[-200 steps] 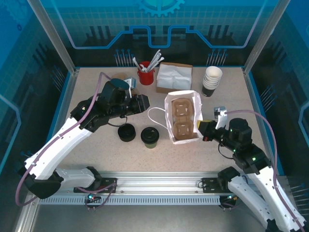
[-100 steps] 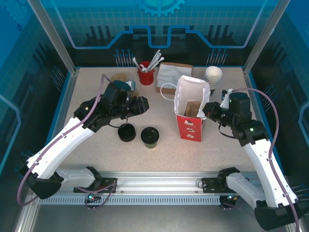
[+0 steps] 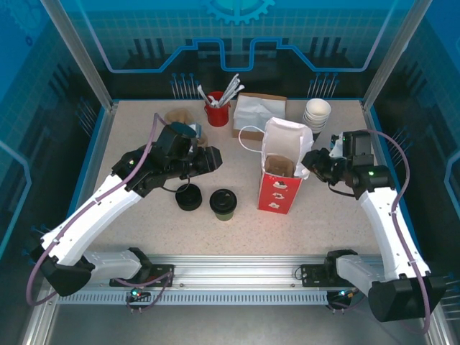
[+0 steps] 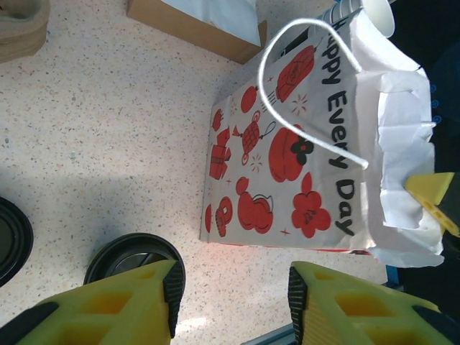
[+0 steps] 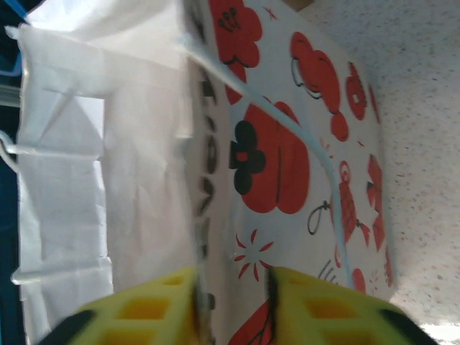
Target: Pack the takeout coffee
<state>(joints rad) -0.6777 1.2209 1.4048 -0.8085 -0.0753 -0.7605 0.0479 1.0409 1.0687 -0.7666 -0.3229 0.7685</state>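
Observation:
The takeout coffee [image 3: 223, 204], a small olive-green cup with a black top, stands on the table left of the red-and-white paper bag [image 3: 282, 172]. In the left wrist view its black top [image 4: 129, 253] shows partly under one finger. My left gripper [image 3: 214, 159] hovers above and behind the cup, open [image 4: 233, 302] with nothing between its fingers. The bag stands upright with its mouth open [image 4: 287, 165]. My right gripper [image 3: 309, 161] is at the bag's right rim. Its jaws [image 5: 233, 302] stand apart, with the bag's wall [image 5: 287, 144] between them.
A low black lid [image 3: 189, 196] lies left of the cup. Along the back stand brown cardboard holders [image 3: 180, 116], a red cup of stirrers [image 3: 216, 111], a napkin box [image 3: 259, 115] and a stack of white-lined cups [image 3: 316, 118].
The bag was tipped a second ago; my right gripper raised it upright, shifted it back, and its jaws have now parted. The left gripper's jaws have widened slightly.

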